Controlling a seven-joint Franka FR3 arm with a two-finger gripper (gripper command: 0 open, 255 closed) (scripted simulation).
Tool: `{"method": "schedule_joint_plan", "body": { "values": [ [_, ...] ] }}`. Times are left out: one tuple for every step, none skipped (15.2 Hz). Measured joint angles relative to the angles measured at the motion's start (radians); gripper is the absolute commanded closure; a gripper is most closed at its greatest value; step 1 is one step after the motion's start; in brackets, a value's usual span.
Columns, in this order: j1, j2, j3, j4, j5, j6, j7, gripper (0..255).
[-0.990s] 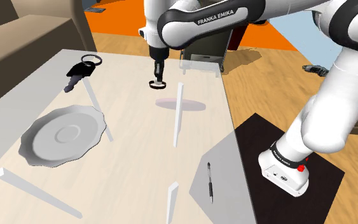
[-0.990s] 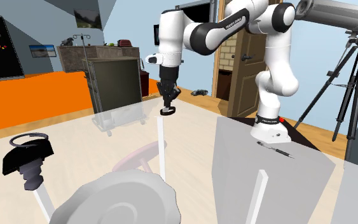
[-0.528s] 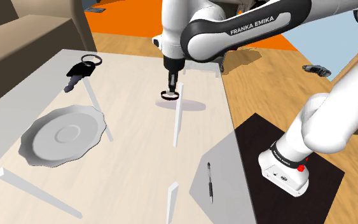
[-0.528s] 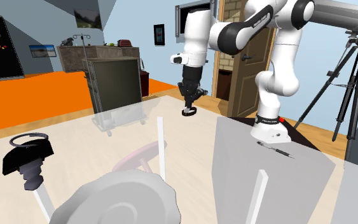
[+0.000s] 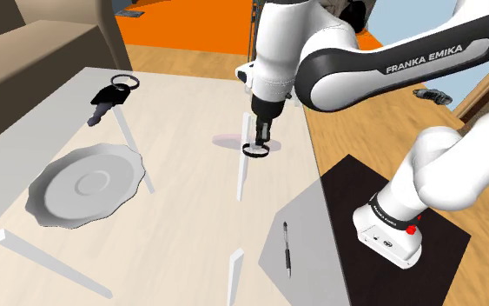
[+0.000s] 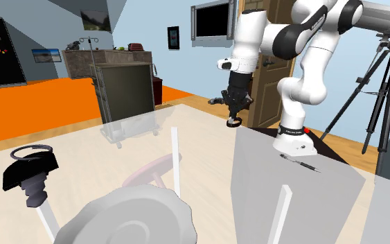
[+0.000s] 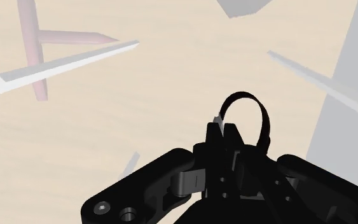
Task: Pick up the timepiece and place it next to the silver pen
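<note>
The timepiece is a small black wristwatch [image 5: 254,150] with a looped band, hanging in the air above the beige table [image 5: 181,217]. My black gripper [image 5: 261,139] is shut on it from above, near the table's right edge in the shoulder view. In the second exterior view the gripper [image 6: 235,115] carries the watch [image 6: 234,124] just beyond a grey panel. The wrist view shows the band's loop [image 7: 262,123] sticking out past the closed fingers [image 7: 214,135]. The silver pen [image 5: 287,249] lies on the grey panel, close to the robot's stand [image 6: 299,161].
A white scalloped plate [image 5: 84,187] and a black key-like object [image 5: 111,96] sit at the shoulder view's left. Thin white legs show through the table, with a pink disc [image 5: 229,140] under one. A tripod [image 6: 387,90] and a cart [image 6: 124,97] stand beyond the table.
The arm has swung the held watch toward the shoulder view's right and nearer the stand, from above the pink disc to past the upright white leg.
</note>
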Motion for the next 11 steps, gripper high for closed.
{"method": "schedule_joint_plan", "body": {
  "values": [
    [0.011, -0.036, 0.005, -0.033, 0.013, -0.003, 0.006, 255],
    [0.026, -0.079, 0.011, -0.07, 0.029, -0.009, 0.015, 255],
    [0.037, -0.1, 0.019, -0.082, 0.039, -0.016, 0.026, 255],
    [0.05, -0.139, 0.022, -0.11, 0.053, -0.028, 0.031, 255],
    [0.068, -0.18, 0.03, -0.139, 0.07, -0.039, 0.043, 255],
    [0.083, -0.215, 0.037, -0.16, 0.084, -0.053, 0.053, 255],
    [0.098, -0.244, 0.045, -0.177, 0.097, -0.065, 0.065, 255],
    [0.112, -0.276, 0.05, -0.2, 0.11, -0.074, 0.074, 255],
    [0.133, -0.316, 0.06, -0.228, 0.128, -0.086, 0.088, 255],
    [0.144, -0.336, 0.065, -0.233, 0.136, -0.102, 0.097, 255],
    [0.161, -0.364, 0.075, -0.239, 0.151, -0.123, 0.113, 255]
  ]
}}
